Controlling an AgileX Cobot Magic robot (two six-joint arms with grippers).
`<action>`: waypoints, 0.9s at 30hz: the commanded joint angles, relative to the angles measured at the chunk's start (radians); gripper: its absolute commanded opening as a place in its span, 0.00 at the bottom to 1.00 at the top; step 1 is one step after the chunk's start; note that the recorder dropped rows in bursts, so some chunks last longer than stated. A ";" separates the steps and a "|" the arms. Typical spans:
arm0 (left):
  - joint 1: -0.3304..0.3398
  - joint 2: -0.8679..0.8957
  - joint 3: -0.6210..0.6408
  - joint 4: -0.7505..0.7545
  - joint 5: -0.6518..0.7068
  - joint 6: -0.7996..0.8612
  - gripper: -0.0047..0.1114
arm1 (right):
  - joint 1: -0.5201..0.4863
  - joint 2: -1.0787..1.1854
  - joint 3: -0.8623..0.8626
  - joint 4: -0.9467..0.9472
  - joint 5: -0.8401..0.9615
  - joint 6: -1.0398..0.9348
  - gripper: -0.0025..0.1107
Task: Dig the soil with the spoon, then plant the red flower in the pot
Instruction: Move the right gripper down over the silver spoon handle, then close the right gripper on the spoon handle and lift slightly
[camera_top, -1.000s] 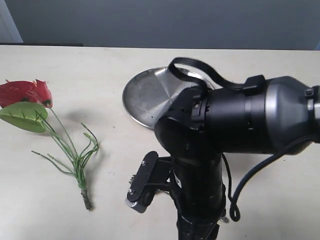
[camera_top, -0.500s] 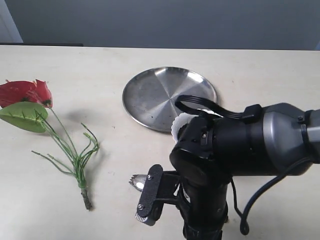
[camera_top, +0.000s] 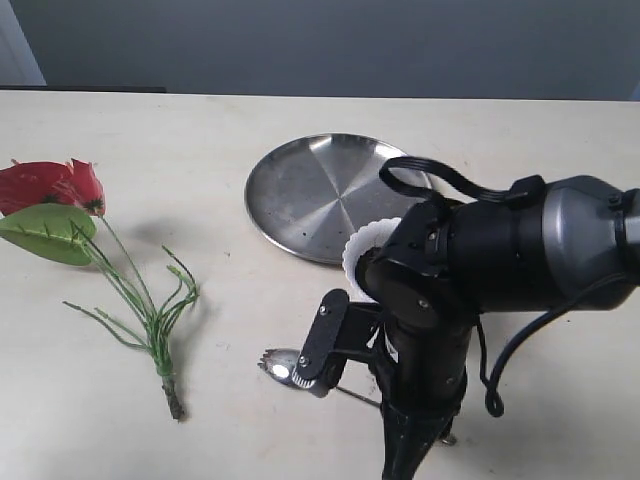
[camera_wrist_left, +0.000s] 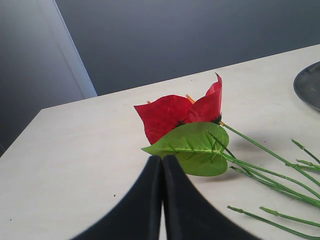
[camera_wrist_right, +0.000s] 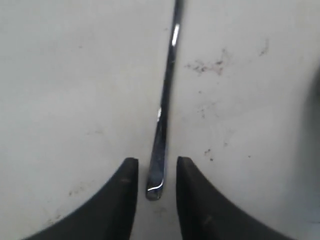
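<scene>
The spoon lies flat on the table; its notched bowl tip (camera_top: 276, 358) pokes out left of my right arm. In the right wrist view the thin handle (camera_wrist_right: 167, 85) ends between the two fingers of my right gripper (camera_wrist_right: 155, 165), which is open with a gap on each side. Only part of the white pot's scalloped rim (camera_top: 358, 252) shows behind that arm, and the soil is hidden. Far left lies the red flower (camera_top: 52, 185) with its green leaf (camera_top: 45, 232). My left gripper (camera_wrist_left: 161, 159) is shut and empty, held well above the table, pointing toward the flower.
A round steel plate (camera_top: 310, 190) sits behind the pot. The bulky black right arm (camera_top: 470, 270) blocks the near right of the table. Dark soil specks (camera_wrist_right: 207, 65) dot the table beside the spoon handle. The flower's stems (camera_top: 150, 300) spread toward the middle.
The right arm has swung off the steel plate toward the near right, uncovering the pot's rim and the spoon's tip. The flower has not moved.
</scene>
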 joint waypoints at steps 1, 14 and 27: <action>0.001 -0.004 0.000 -0.005 -0.011 -0.001 0.04 | -0.020 -0.002 0.003 0.037 -0.027 0.003 0.41; 0.001 -0.004 0.000 -0.005 -0.011 -0.001 0.04 | -0.020 -0.002 0.003 0.064 -0.101 -0.009 0.44; 0.001 -0.004 0.000 -0.005 -0.011 -0.001 0.04 | -0.020 -0.002 0.003 0.064 -0.117 -0.009 0.44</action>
